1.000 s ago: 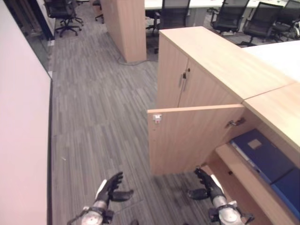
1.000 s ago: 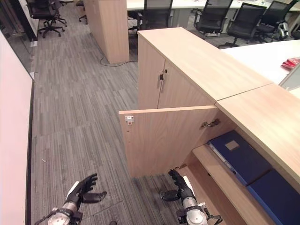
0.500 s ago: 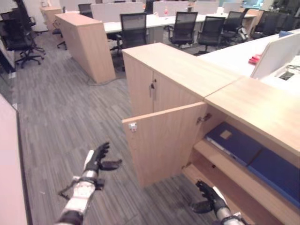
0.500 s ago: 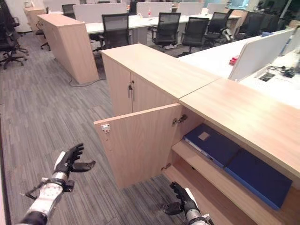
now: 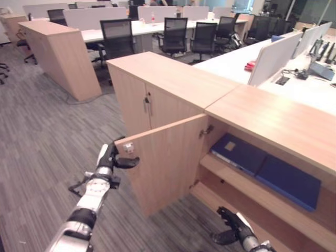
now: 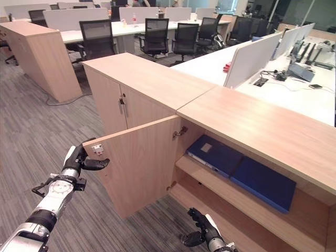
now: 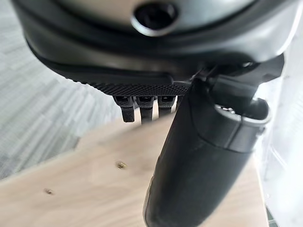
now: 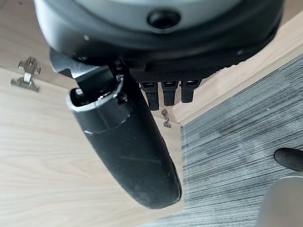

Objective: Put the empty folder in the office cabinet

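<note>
In the left eye view the left hand (image 5: 111, 159) rests at the free edge of the open cabinet door (image 5: 168, 163), fingers relaxed, thumb out. Two blue folders (image 5: 265, 165) already lie on the cabinet's shelf (image 5: 247, 186).

In the right eye view the right hand (image 6: 202, 233) hangs low by the cabinet's foot, relaxed and holding nothing.

The left wrist view shows straight fingers (image 7: 142, 109) over wood; a push there could slip off the edge, or swing the door too hard.

The right wrist view shows its hand apart near a hinge (image 8: 26, 73), which a careless lift could strike.
</note>
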